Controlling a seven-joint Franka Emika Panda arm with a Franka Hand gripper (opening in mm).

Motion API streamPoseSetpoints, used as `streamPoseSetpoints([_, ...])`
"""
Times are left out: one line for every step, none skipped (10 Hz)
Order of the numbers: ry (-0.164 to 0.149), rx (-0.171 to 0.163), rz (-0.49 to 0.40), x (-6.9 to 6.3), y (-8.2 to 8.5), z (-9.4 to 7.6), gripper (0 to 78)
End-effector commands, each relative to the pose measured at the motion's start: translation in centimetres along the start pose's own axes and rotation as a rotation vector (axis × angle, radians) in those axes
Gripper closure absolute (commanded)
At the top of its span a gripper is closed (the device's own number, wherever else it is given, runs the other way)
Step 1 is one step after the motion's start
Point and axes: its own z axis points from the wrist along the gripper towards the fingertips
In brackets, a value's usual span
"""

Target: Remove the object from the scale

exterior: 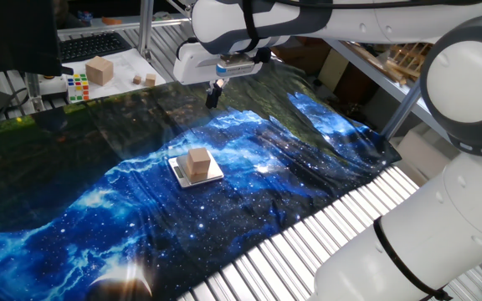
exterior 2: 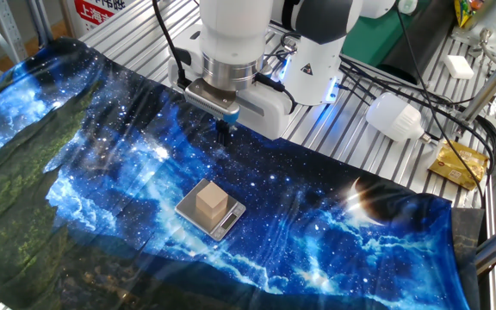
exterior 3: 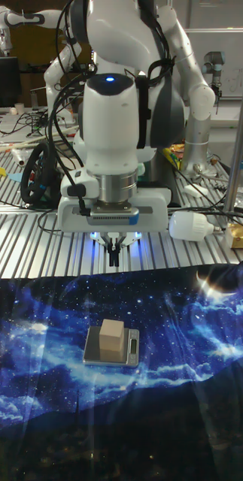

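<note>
The object, a small light-brown wooden cube, stands upright on the middle of the scale, a thin silver square platform lying on the galaxy-print cloth. My gripper hangs high above the scale, well apart from the cube. Its dark fingers point down, pressed together, with nothing between them.
A Rubik's cube, a larger tan wooden cube and small blocks sit on a white sheet at the table's far corner. A white bulb-shaped object and a yellow packet lie on the slatted metal near the robot base.
</note>
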Motion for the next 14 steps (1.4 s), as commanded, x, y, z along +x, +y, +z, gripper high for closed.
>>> streamPoseSetpoints([0.057,0.037,0.021,0.0,0.0,0.0,77.6])
streamPoseSetpoints([0.057,0.041,0.020,0.0,0.0,0.0,77.6])
streamPoseSetpoints([0.057,0.041,0.020,0.0,0.0,0.0,77.6])
streamPoseSetpoints([0.057,0.041,0.020,0.0,0.0,0.0,77.6])
streamPoseSetpoints([0.058,0.040,0.022,0.0,0.0,0.0,77.6])
streamPoseSetpoints([0.066,0.038,0.022,0.0,0.0,0.0,77.6])
streamPoseSetpoints([0.069,0.036,0.024,0.0,0.0,0.0,77.6])
streamPoseSetpoints([0.068,0.035,0.027,-0.1,0.0,0.1,77.6])
streamPoseSetpoints([0.067,0.030,0.032,-0.1,0.0,0.2,77.6])
streamPoseSetpoints([0.066,0.029,0.037,-0.1,0.0,0.3,77.6])
streamPoseSetpoints([0.063,0.029,0.053,-0.3,0.1,0.8,77.6])
streamPoseSetpoints([0.059,0.029,0.070,-0.4,0.1,1.2,77.6])
streamPoseSetpoints([0.059,0.030,0.080,-0.5,0.2,1.4,77.6])
streamPoseSetpoints([0.060,0.031,0.100,-0.8,0.2,1.7,77.6])
